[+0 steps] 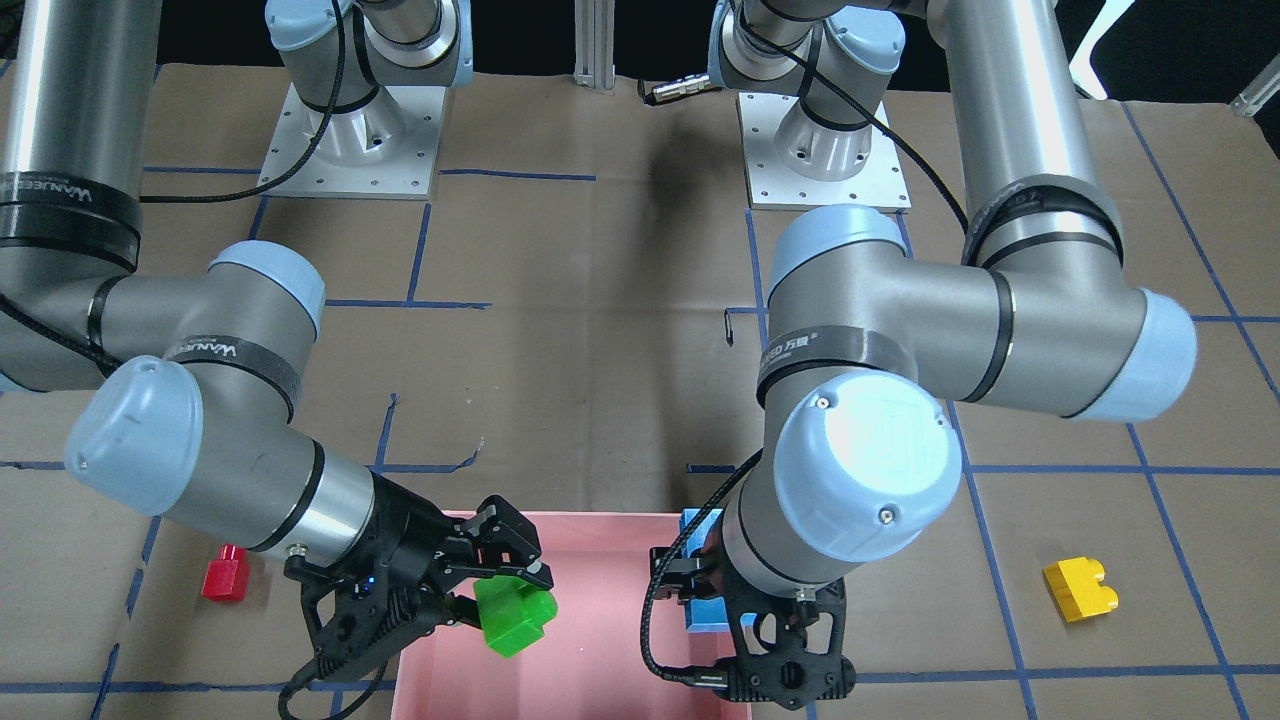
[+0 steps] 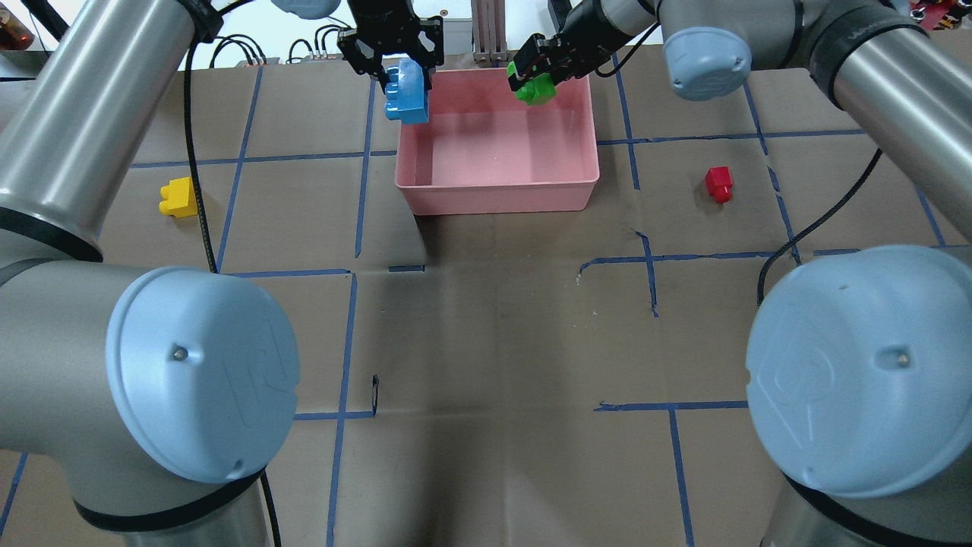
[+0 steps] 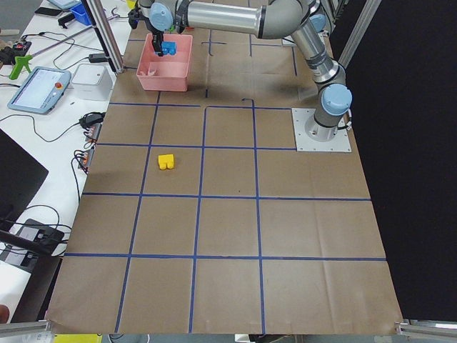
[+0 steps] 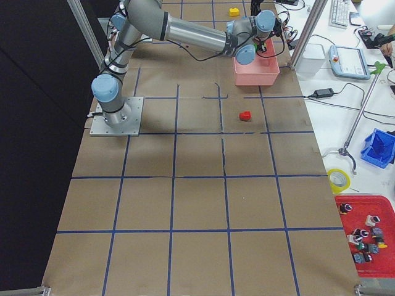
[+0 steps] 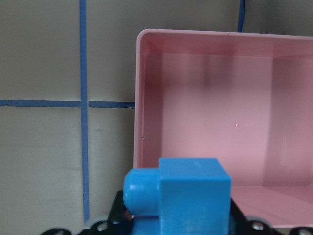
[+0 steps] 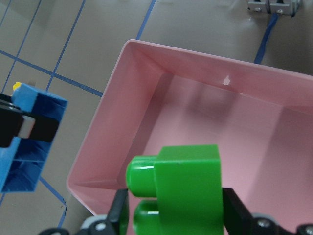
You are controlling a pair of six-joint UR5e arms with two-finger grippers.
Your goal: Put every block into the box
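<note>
My left gripper [image 2: 402,76] is shut on the blue block [image 2: 406,97] and holds it above the far left corner of the pink box [image 2: 493,194]; in the left wrist view the blue block [image 5: 188,196] hangs by the box's rim [image 5: 139,98]. My right gripper [image 2: 533,72] is opening around the green block [image 2: 536,87] above the box's far right part; it fills the right wrist view [image 6: 188,186]. The red block [image 2: 718,184] lies on the table right of the box. The yellow block [image 2: 176,197] lies far left. Nothing lies inside the box.
Brown paper with blue tape lines covers the table [image 2: 493,342]. Both arm bases [image 1: 350,130] stand on the robot's side. In the front-facing view the red block [image 1: 224,575] and yellow block [image 1: 1080,588] lie on either side of the box [image 1: 600,540].
</note>
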